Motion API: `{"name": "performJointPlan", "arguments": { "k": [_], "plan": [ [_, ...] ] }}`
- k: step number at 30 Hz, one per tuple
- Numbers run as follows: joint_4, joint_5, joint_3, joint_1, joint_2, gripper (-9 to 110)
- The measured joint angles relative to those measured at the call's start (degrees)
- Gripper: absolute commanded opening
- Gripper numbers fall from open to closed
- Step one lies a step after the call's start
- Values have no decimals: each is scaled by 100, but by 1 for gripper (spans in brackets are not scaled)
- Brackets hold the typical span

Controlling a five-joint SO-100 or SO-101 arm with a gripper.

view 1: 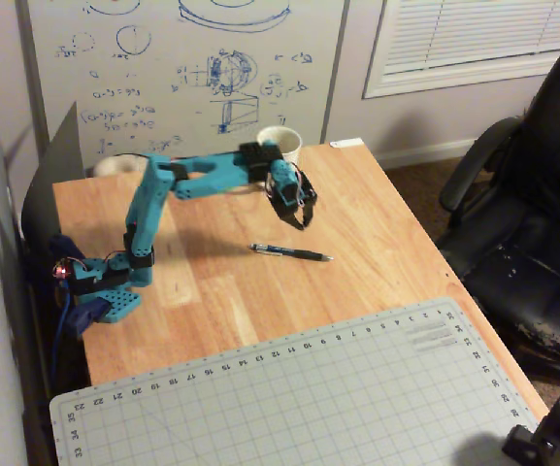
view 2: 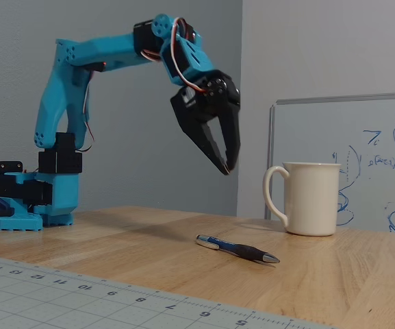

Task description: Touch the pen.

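Wooden desk (view 1: 377, 223) beside a black office chair (view 1: 537, 223), whiteboard (view 1: 182, 68) behind. Grey cutting mat (view 1: 299, 398) across the near edge. Blue arm (view 2: 81, 89) bolted by the left edge in the high fixed view, stretched over the middle. Cream mug (view 2: 310, 197) near the far edge. Black gripper (view 2: 226, 166) pointing down, fingers nearly together, well above the desk. Pen (view 2: 237, 249) flat mid-desk, below the gripper, untouched.

Your arm (view 2: 70, 89) wore bright blue printed links, black servo blocks, a black gripper (view 2: 226, 166), and red-white wiring.
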Motion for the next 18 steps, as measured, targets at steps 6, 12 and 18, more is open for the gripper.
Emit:
{"name": "performJointPlan", "arguments": {
  "k": [6, 12, 18],
  "plan": [
    [0, 0, -791, 9, -1072, 1],
    [0, 0, -1406, 9, -1731, 1],
    [0, 0, -1811, 18, -2241, 1]
  ]
}}
